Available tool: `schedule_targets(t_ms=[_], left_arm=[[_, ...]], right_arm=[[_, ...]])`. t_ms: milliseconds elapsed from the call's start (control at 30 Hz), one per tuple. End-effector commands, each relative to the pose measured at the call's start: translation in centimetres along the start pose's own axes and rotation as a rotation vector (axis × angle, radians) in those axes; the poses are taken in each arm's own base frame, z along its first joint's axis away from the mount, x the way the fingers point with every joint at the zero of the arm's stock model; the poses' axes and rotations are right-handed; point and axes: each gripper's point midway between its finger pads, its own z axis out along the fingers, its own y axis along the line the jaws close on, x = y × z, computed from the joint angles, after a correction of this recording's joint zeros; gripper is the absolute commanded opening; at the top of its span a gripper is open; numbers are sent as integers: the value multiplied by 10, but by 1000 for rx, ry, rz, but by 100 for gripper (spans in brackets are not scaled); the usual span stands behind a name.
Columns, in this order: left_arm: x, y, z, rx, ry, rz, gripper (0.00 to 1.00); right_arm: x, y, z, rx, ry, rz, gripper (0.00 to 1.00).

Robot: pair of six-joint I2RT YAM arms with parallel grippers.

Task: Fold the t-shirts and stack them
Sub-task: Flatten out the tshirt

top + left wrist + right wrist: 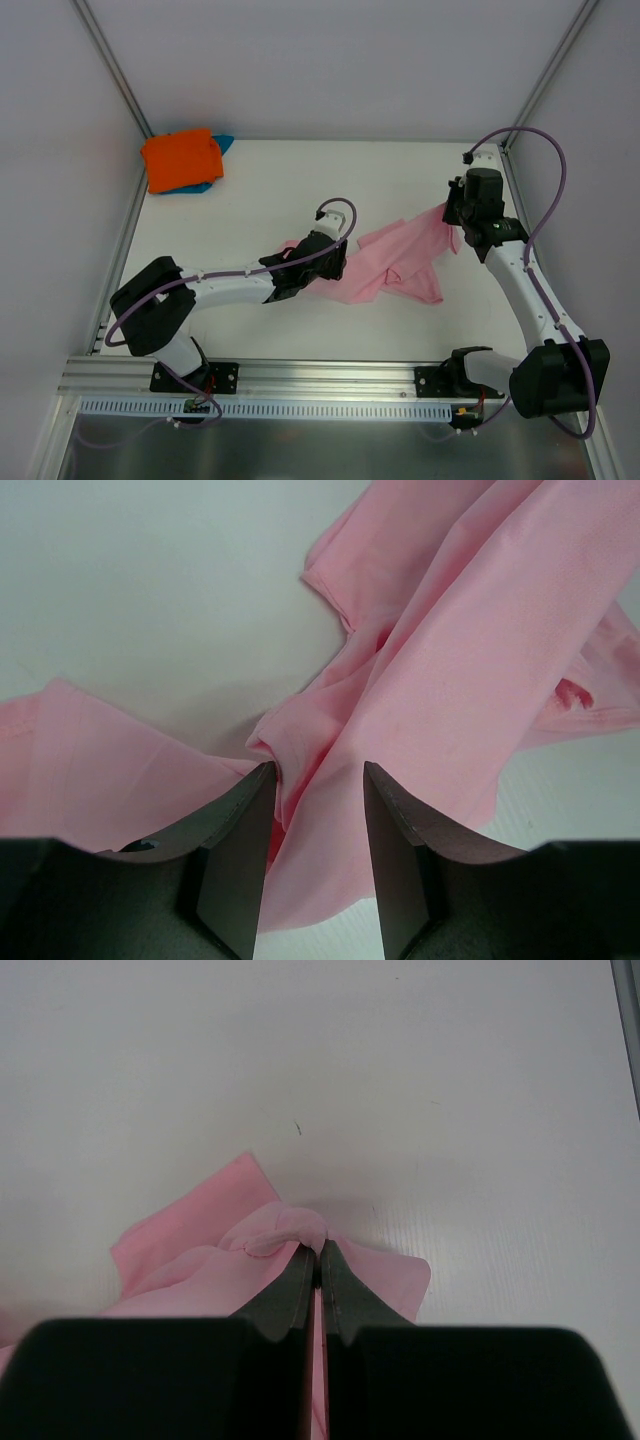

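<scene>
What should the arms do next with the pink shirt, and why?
Probably close the left gripper: its jaws stand open around a bunched fold of the pink shirt, while the right gripper already pinches an edge. Then both could pull it flat.

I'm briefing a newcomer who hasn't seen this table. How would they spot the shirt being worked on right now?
On the white table, look at the middle, between the two arms. The pink shirt lies there crumpled and spread out, with the right pincer pinching one edge and the left pincer around a fold. The orange shirt sits folded on a blue one in the far left corner.
</scene>
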Motion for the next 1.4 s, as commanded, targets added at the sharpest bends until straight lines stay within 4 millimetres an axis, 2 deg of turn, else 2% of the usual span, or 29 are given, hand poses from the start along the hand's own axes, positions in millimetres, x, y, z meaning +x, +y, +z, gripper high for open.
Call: schedule_targets(t_ms=[0, 467, 1000, 1367], left_arm=[[-24, -4, 2, 9, -76, -36, 41], [-18, 0, 16, -8, -59, -23, 39], [-33, 8, 16, -51, -105, -43, 38], [-37, 8, 21, -60, -104, -51, 17]], right_arm=[[-5, -2, -3, 2, -19, 11, 1], [-3, -2, -1, 0, -13, 11, 0], [-1, -1, 2, -2, -5, 8, 1], [0, -1, 1, -2, -5, 8, 1]])
